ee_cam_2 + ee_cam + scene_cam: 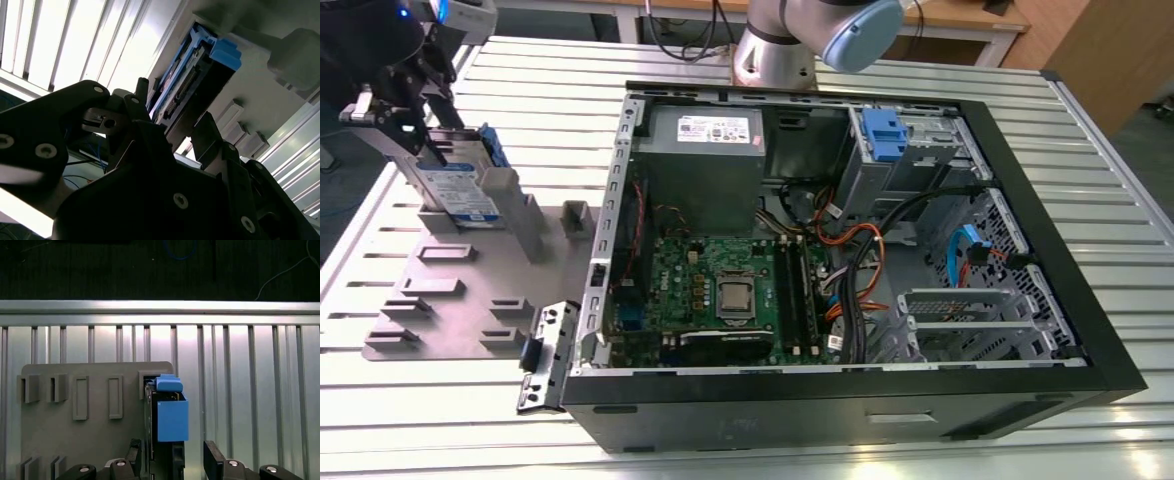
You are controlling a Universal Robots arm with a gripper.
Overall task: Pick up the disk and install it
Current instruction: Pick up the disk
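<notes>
While the disk stands upright in a slot at the far end of the grey fixture plate, at the exterior view's left of the computer case on the bench, the end effector straddles it with fingers spread, a gap showing beside the disk.

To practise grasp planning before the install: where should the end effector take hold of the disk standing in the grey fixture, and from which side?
Probably best to grip the disk across its two broad faces near the upper edge, coming from above. It stands on edge in the grey fixture, with its lower edge slotted in and its top free.
</notes>
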